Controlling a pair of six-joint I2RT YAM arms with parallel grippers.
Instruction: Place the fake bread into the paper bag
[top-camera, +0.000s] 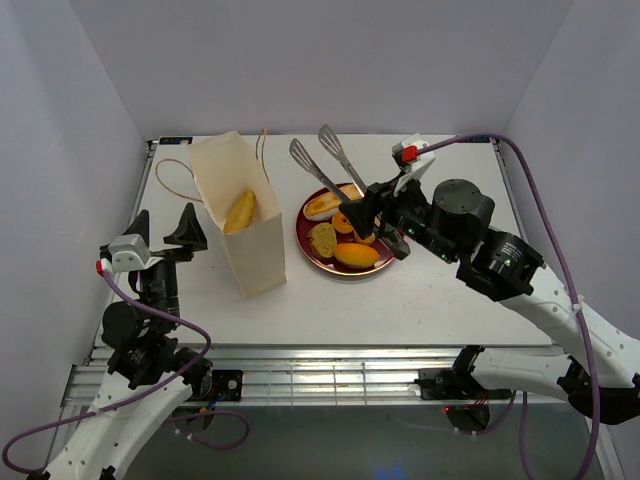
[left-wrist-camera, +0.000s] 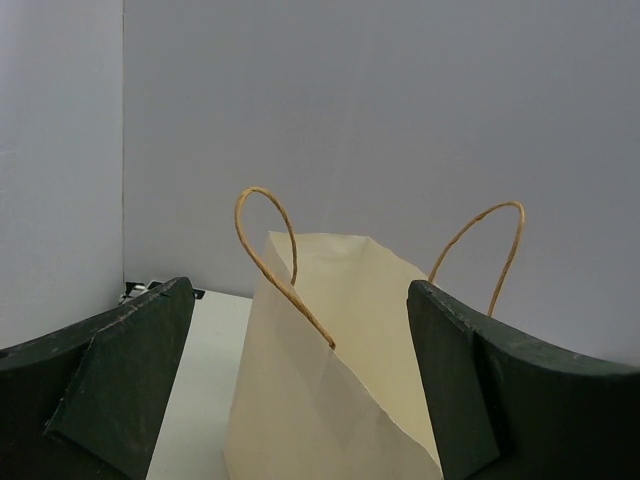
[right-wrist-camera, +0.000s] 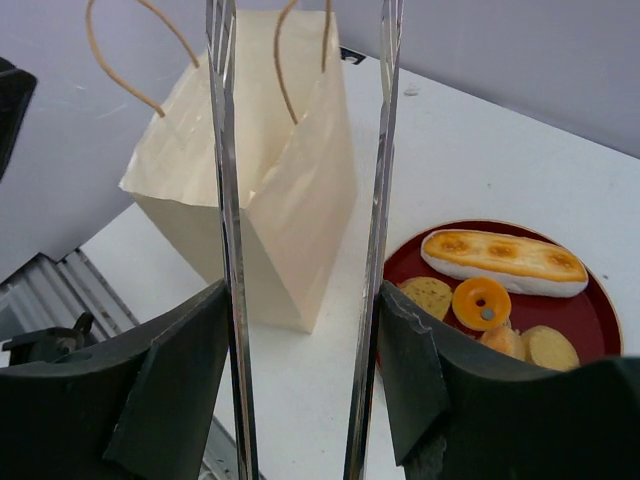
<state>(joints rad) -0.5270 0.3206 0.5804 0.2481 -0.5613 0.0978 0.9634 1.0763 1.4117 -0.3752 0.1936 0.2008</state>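
Enclosing white table (top-camera: 420, 300), paper bag (top-camera: 255, 250): walls (top-camera: 330, 60).

No text, label, brand, number or sign can be read in any of the three views.
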